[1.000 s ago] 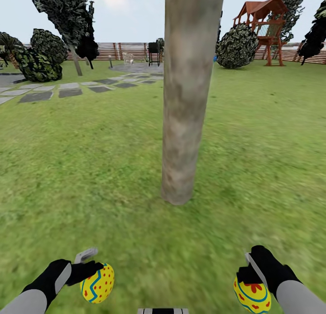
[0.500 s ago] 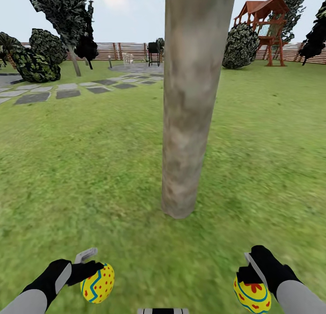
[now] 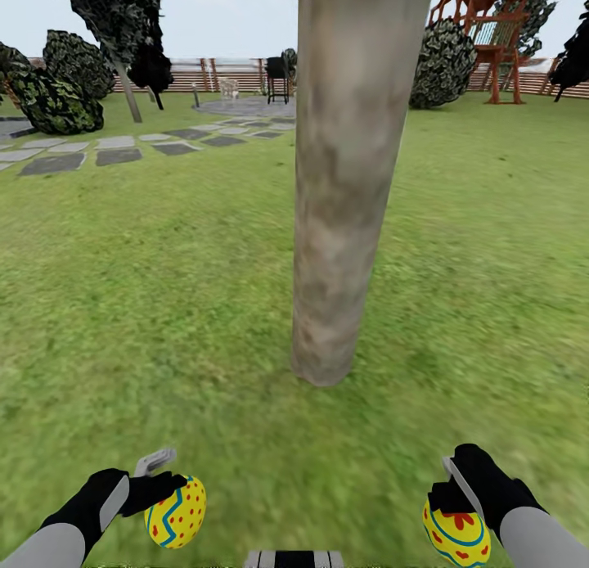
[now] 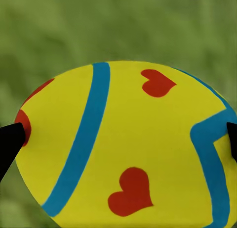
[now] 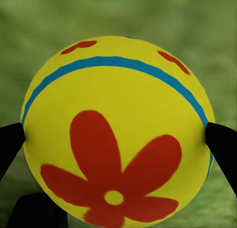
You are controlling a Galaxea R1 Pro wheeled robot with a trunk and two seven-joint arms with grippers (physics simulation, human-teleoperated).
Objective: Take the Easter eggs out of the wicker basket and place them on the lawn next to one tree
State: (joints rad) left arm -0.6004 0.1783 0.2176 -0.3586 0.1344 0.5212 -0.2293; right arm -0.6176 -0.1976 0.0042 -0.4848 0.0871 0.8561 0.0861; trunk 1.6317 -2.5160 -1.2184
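down at the near edge of the head view, two painted eggs hang above the grass, one in each gripper. the left egg (image 3: 175, 512) is yellow with red dots and a blue zigzag, and the left gripper (image 3: 164, 490) pinches it from the side; in the left wrist view the same egg (image 4: 126, 149) shows red hearts and blue bands, with a dark fingertip (image 4: 10, 141) touching each flank. the right egg (image 3: 456, 537) carries a red flower mark and a blue band, and the right gripper (image 3: 448, 502) is closed on it from above; the right wrist view shows that egg (image 5: 116, 134) held between two black fingertips (image 5: 222, 144), blurred green underneath. both eggs are off the ground, well apart from each other, one to either side.

ahead and between them stands the tree (image 3: 348, 183), a thick, smooth grey-brown trunk leaning a little as it rises out of the top of the view. its foot meets the lawn (image 3: 164, 290) near the robot, slightly right of centre. the grass around it is mottled green.

farther off, to the left, a path of grey stepping stones (image 3: 114, 151) runs toward a paved round patch. dark shrubs (image 3: 53, 101) and a thin-trunked dark tree (image 3: 123, 28) stand behind it. a brown slat fence (image 3: 188, 73) closes the back, and at far right a wooden play tower (image 3: 495, 36) with a red roof stands beside a round bush (image 3: 442, 65).
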